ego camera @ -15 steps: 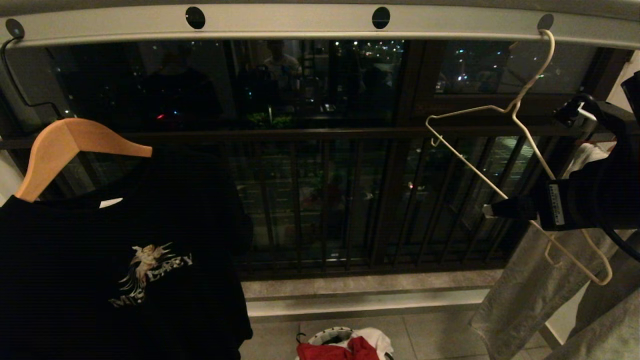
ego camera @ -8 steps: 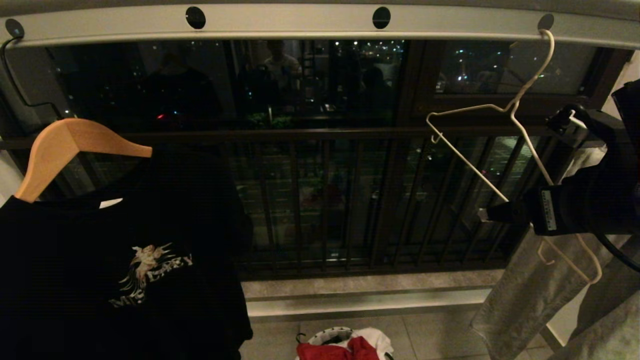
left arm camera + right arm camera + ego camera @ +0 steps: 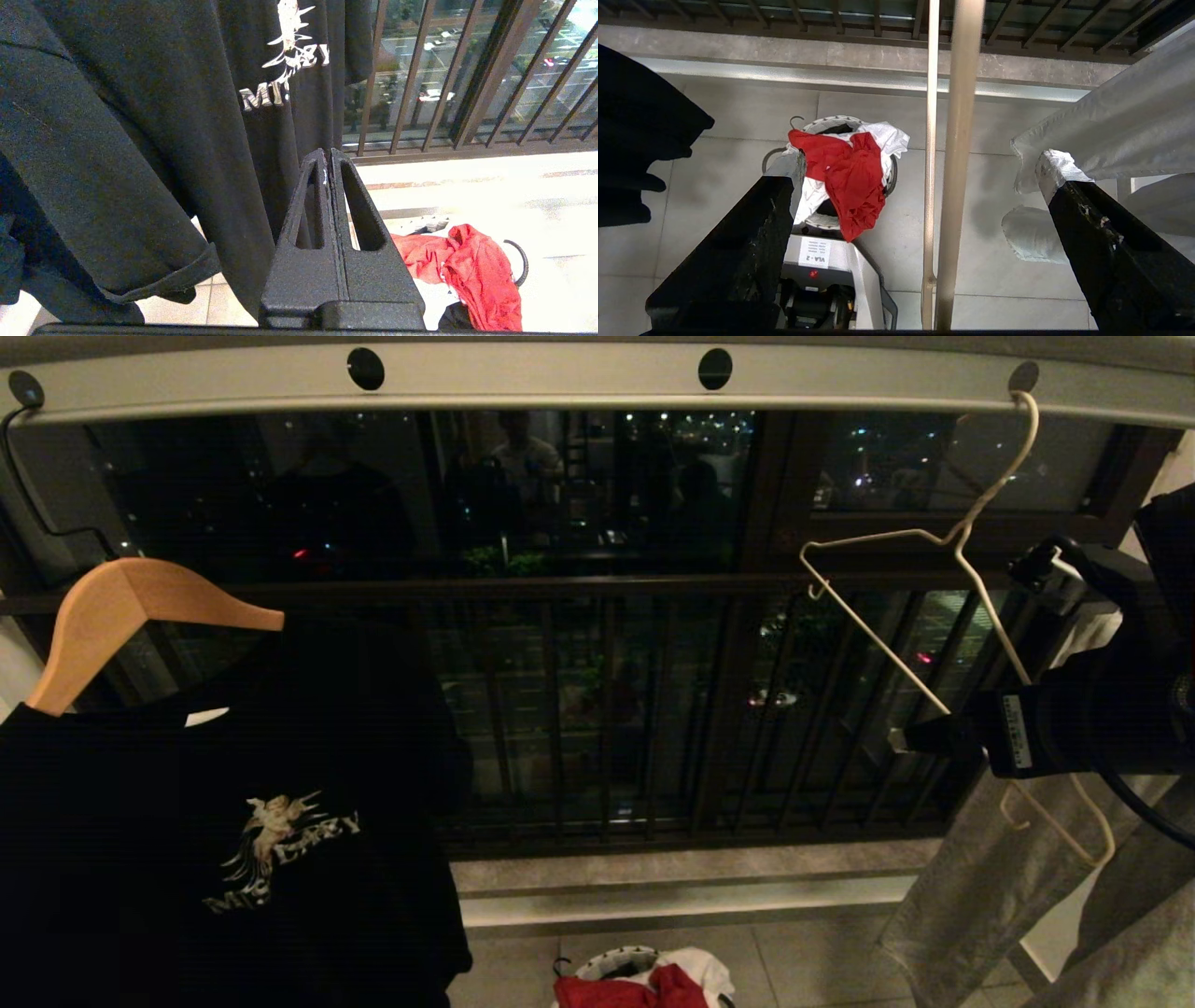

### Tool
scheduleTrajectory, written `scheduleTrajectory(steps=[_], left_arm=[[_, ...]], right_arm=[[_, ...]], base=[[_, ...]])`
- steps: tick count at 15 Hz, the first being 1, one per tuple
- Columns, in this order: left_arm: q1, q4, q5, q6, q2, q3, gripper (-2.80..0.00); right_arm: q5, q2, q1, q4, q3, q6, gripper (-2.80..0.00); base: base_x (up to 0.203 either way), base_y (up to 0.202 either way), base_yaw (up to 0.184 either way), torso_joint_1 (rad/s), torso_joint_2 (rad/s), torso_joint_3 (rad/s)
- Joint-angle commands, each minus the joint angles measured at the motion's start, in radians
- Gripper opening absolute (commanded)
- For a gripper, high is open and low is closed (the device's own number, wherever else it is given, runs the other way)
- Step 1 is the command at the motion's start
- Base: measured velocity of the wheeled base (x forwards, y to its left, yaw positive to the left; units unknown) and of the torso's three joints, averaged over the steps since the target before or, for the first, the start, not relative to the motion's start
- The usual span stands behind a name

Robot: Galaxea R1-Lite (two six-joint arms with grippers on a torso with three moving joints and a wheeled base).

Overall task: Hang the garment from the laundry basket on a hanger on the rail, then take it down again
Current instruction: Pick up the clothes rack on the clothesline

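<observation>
The white wire hanger (image 3: 878, 635) hangs tilted from the right end of the rail (image 3: 560, 383). My right gripper (image 3: 920, 735) reaches in from the right and stands open around the hanger's low side. In the right wrist view its two wires (image 3: 930, 140) run between the wide-apart fingers (image 3: 784, 168) of the right gripper (image 3: 920, 163) and touch neither. The red garment (image 3: 644, 989) (image 3: 845, 182) lies crumpled over the laundry basket (image 3: 607, 959) (image 3: 822, 125) on the floor below. My left gripper (image 3: 329, 156) is shut and empty, parked low beside a black T-shirt, with the garment (image 3: 467, 270) beyond it.
A black printed T-shirt (image 3: 233, 803) hangs on a wooden hanger (image 3: 121, 616) at the rail's left. Grey cloth (image 3: 980, 887) hangs at the right, close under my right arm. A white cloth (image 3: 887, 135) lies in the basket. A dark barred railing (image 3: 597, 709) stands behind.
My right gripper has edged a little to the left and down along the hanger, and the hanger's low end has swung slightly left. The left arm has kept still.
</observation>
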State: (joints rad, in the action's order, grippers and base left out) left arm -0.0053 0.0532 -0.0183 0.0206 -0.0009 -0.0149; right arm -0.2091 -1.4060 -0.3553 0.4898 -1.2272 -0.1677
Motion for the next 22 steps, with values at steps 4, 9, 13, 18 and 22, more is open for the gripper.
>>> scheduleTrajectory(steps=[4, 9, 13, 18, 22], left_arm=[[0.001, 0.000, 0.000, 0.001, -0.001, 0.001, -2.80], [0.001, 0.000, -0.001, 0.001, -0.001, 0.001, -2.80], [-0.001, 0.000, 0.000, 0.001, -0.001, 0.000, -2.80], [0.001, 0.000, 0.000, -0.001, -0.001, 0.000, -2.80], [0.000, 0.000, -0.001, 0.000, -0.001, 0.000, -2.80]], right_arm=[[-0.001, -0.007, 0.001, 0.003, 0.000, 0.005, 0.00], [-0.001, -0.015, 0.001, 0.003, 0.009, 0.016, -2.80], [-0.001, -0.015, 0.001, 0.003, 0.015, 0.019, -2.80], [-0.001, -0.011, 0.001, 0.003, 0.015, 0.031, -2.80], [-0.001, -0.004, 0.001, 0.004, 0.017, 0.033, -2.80]], base=[[0.000, 0.000, 0.000, 0.000, 0.00, 0.000], [0.000, 0.000, 0.000, 0.000, 0.00, 0.000], [0.000, 0.000, 0.000, 0.000, 0.00, 0.000], [0.000, 0.000, 0.000, 0.000, 0.00, 0.000], [0.000, 0.000, 0.000, 0.000, 0.00, 0.000]])
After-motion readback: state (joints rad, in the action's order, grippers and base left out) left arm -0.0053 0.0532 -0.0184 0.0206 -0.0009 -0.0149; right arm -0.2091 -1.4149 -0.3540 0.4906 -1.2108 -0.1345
